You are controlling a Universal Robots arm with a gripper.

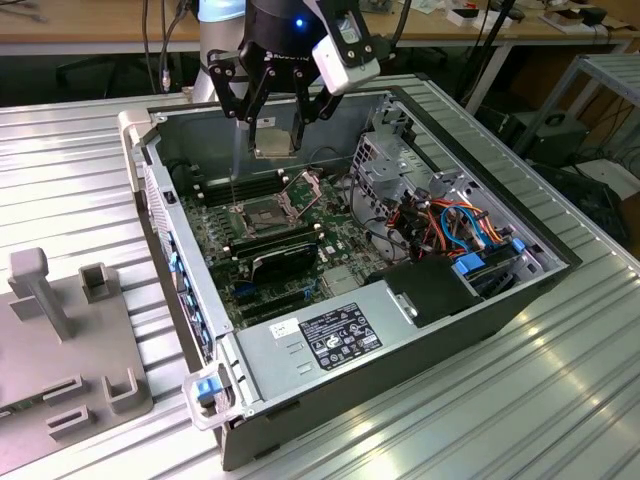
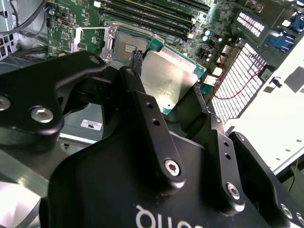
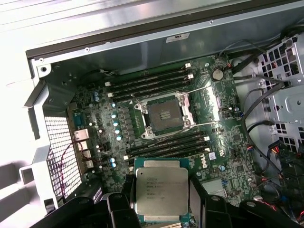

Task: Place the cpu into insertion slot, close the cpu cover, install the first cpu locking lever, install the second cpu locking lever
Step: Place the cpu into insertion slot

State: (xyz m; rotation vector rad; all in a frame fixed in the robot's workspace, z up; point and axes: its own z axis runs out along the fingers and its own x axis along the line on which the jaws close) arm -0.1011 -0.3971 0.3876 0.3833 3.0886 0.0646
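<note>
Exterior view first: the pincer (image 1: 277,128) is hanging over the open computer case (image 1: 470,300), and the cpu (image 1: 274,142) is sitting right between its fingertips, held flat and clear of everything beneath. Both wrist views are showing the same grip. The black fingers (image 3: 124,202) are pressing on two opposite edges of the cpu (image 3: 161,192), drawn in only as far as the chip is wide, and its silvery-beige top is facing the cameras. In the second wrist view a finger (image 2: 142,102) is touching the edge of the cpu (image 2: 168,80). The insertion slot (image 1: 257,215) is lying below the pincer and off to one side, well apart from the chip, on the green motherboard (image 1: 330,235). Its dark centre is showing uncovered in the first wrist view (image 3: 164,115), with long black memory slots (image 3: 166,145) running between it and the chip. The cpu cover (image 1: 304,190) is standing tilted up at the slot's edge, and thin locking levers (image 3: 204,126) are angling out beside the slot.
</note>
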